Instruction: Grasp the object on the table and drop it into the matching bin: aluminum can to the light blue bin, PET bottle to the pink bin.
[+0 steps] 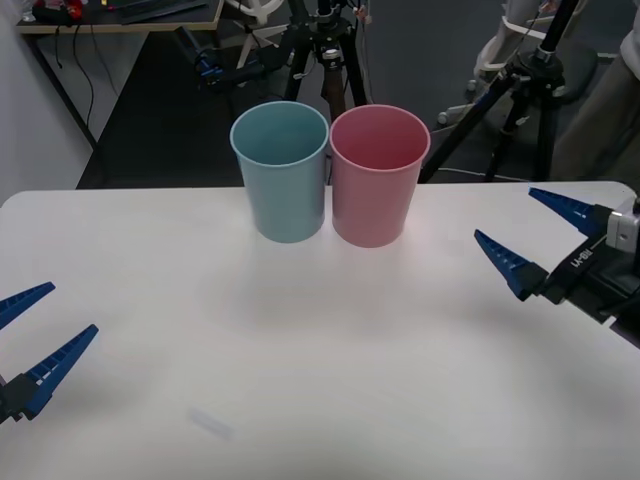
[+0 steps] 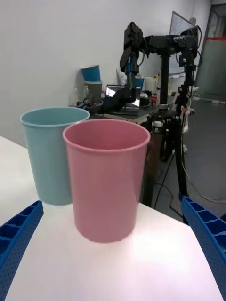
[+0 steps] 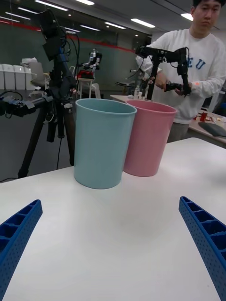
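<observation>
Bins: light blue bin point(image 1: 281, 170) touches pink bin point(image 1: 378, 174) on the white table point(image 1: 320, 380).
Left gripper point(image 1: 28, 335): spread wide, holding nothing.
Right gripper point(image 1: 528, 232): spread wide, holding nothing.

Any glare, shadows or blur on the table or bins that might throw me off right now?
Front view: a faint pale smudge on the large white tabletop, and soft shadows before the tall light blue plastic bin and the tall pink plastic bin. Right wrist view: a bright sheen on the tabletop beside the pink bin. Left wrist view: even light, both bins sharp. Left gripper and right gripper are open.
</observation>
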`<state>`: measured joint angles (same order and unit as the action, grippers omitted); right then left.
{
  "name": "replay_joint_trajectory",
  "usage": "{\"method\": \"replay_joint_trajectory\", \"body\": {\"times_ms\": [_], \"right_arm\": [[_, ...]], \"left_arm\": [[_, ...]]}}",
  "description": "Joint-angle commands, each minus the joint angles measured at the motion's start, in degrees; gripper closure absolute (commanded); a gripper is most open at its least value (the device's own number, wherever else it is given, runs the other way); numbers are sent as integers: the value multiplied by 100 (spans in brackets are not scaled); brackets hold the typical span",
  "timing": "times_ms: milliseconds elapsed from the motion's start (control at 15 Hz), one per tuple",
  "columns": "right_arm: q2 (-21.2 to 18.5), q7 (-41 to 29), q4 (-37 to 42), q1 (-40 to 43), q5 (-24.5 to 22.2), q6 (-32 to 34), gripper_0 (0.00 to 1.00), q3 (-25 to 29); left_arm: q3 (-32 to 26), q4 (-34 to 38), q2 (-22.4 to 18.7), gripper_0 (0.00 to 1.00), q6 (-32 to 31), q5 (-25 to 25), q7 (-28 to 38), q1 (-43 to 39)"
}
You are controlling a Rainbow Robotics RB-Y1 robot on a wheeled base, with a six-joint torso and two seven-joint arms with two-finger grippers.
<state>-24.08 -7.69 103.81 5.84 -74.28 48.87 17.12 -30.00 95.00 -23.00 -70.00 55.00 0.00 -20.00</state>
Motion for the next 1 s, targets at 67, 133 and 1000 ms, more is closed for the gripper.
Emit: {"method": "replay_joint_trajectory", "body": {"times_ms": [67,133,1000], "right_arm": [[0,31,-2,427,133,519,0,565],[0,31,-2,585,185,747,0,740],[0,137,-2,1297,519,1398,0,1215]], "left_arm": [[0,0,0,0,0,0,0,0],[0,0,0,0,0,0,0,0],[0,0,0,0,0,0,0,0]]}}
